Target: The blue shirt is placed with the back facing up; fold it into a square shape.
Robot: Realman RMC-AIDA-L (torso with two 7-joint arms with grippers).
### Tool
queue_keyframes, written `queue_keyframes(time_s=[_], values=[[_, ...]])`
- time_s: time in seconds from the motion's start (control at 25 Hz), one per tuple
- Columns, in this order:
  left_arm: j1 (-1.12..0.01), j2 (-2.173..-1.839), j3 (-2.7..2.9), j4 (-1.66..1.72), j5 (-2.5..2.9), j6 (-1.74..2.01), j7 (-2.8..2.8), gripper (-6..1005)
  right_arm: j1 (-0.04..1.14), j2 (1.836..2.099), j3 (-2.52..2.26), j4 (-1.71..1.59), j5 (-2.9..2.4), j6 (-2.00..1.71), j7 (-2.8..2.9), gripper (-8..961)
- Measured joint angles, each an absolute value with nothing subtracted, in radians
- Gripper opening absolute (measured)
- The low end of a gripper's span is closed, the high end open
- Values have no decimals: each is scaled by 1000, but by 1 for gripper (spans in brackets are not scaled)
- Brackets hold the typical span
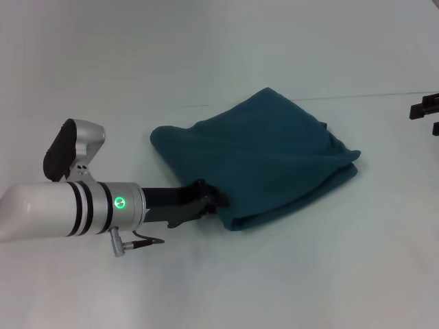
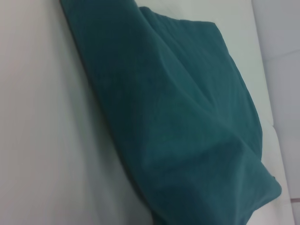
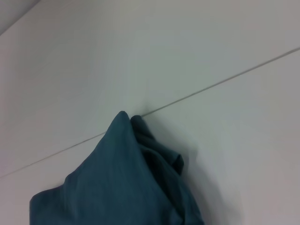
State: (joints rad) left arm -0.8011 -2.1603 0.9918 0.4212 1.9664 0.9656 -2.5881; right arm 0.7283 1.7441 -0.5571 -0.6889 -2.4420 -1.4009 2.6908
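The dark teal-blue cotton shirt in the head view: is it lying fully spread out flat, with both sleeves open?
No, the dark teal-blue cotton shirt is already folded into a compact, layered bundle on the white table, and no sleeve lies spread out.

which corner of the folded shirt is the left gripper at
The near corner of the blue shirt, closest to the robot. The left gripper touches its edge there; the other corners lie farther off.

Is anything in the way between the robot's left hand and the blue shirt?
No, nothing visible. The left gripper is already right at the near edge of the blue shirt, which lies folded on the white table. The right gripper sits far off at the table's right edge.
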Motion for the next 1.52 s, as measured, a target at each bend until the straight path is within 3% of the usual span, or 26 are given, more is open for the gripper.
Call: queue_keyframes(time_s=[0.08, 0.32, 0.52, 0.6, 0.88, 1.52], values=[[-799, -2160, 992, 422, 1963, 967, -2588, 263, 728, 1744, -557, -689, -2442, -1399, 2691, 701], [-784, -2161, 986, 454, 1960, 1034, -2582, 91, 727, 1744, -557, -689, -2435, -1403, 2691, 702], [-725, -2146, 968, 532, 1963, 1202, -2585, 91, 721, 1745, -556, -689, -2434, -1416, 2691, 703], [-688, -2114, 931, 551, 1975, 1290, -2581, 90, 718, 1745, -556, -689, -2434, -1417, 2690, 703], [-684, -2058, 803, 562, 2144, 1311, -2577, 90, 714, 1748, -556, -689, -2434, -1420, 2687, 703], [-706, -2038, 775, 650, 2319, 1378, -2553, 134, 719, 1750, -557, -689, -2434, -1421, 2680, 704]])
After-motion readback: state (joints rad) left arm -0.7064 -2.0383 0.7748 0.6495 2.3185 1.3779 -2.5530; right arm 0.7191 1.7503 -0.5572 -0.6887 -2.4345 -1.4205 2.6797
